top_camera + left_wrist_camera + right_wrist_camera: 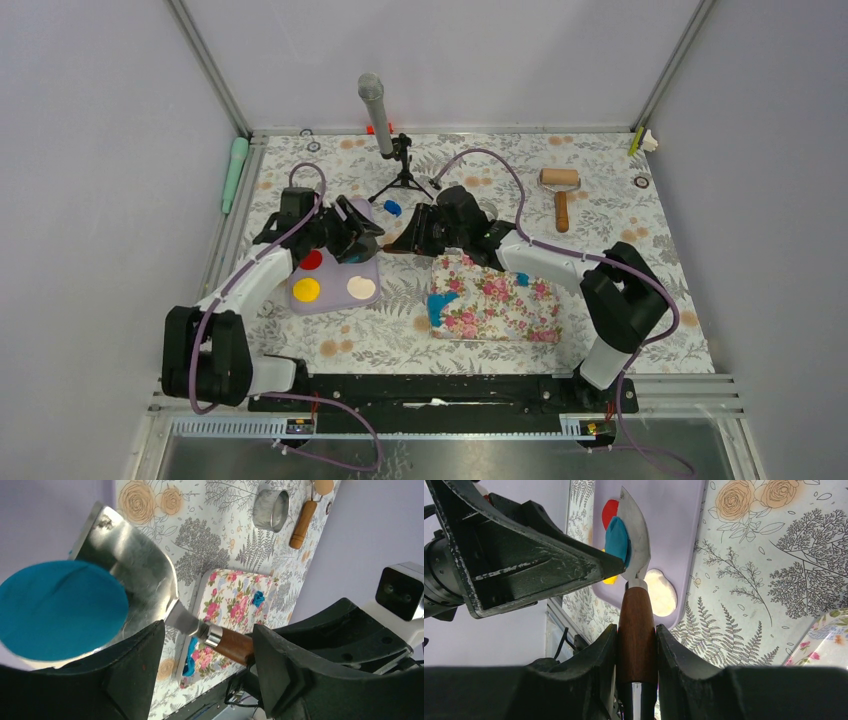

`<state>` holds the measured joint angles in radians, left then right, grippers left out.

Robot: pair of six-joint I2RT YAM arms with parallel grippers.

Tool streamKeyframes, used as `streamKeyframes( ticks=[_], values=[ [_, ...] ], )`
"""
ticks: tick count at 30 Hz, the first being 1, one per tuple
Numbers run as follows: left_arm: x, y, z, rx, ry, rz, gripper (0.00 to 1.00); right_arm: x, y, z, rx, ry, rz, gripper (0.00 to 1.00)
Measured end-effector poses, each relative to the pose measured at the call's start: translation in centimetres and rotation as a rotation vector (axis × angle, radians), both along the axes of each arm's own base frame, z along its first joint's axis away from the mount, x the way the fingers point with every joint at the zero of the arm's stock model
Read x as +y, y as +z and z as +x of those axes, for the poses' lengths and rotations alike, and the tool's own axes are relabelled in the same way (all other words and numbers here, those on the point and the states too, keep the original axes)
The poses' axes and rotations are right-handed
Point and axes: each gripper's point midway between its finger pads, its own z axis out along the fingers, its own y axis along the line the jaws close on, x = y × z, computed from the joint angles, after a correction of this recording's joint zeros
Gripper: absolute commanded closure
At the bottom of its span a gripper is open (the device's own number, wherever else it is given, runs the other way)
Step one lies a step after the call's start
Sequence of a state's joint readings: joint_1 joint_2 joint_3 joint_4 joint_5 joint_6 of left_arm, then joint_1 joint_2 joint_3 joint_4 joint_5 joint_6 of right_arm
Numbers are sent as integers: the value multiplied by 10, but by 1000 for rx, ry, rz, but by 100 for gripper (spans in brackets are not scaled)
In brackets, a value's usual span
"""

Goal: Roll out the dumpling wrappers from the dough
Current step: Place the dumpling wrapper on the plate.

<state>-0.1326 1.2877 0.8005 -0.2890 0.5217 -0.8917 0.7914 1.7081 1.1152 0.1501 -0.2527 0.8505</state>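
Observation:
My right gripper [636,629] is shut on the wooden handle [636,615] of a metal scraper. On its blade [145,575] lies a round blue dumpling wrapper [60,607], held above the purple tray [335,272]. The wrapper [616,539] shows at a slant in the right wrist view. My left gripper [206,630] stands open right beside the blade, its fingers [135,670] both on the wrapper's side of the scraper, gripping nothing. Ragged blue dough scraps [440,306] lie on the left end of the floral pink mat [505,300]. A small blue lump [392,208] sits by the tripod.
The purple tray carries a red disc [311,260], a yellow disc [306,289] and a cream disc [361,288]. A wooden roller [560,190] lies at the back right. A metal ring cutter [271,509] and a microphone on a tripod [378,115] stand at the back.

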Motion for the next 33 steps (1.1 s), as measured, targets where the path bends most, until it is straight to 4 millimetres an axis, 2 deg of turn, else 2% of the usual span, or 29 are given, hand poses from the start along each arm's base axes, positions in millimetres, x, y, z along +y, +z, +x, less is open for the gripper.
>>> streamKeyframes(
  ticks=[5, 9, 13, 23, 33],
  values=[
    [-8, -10, 8, -5, -19, 4, 35, 0, -2, 0, 3, 0, -3, 100],
    [-11, -23, 7, 13, -34, 48, 35, 0, -3, 0, 4, -1, -7, 100],
    [-12, -25, 8, -4, -59, 109, 35, -1, -4, 0, 8, -1, -11, 100],
    [8, -38, 11, 13, -61, 281, 35, -2, -6, 0, 10, -7, -19, 100],
    [11, -42, 13, 19, -74, 324, 35, -3, -8, 0, 15, -12, -28, 100]
  ],
)
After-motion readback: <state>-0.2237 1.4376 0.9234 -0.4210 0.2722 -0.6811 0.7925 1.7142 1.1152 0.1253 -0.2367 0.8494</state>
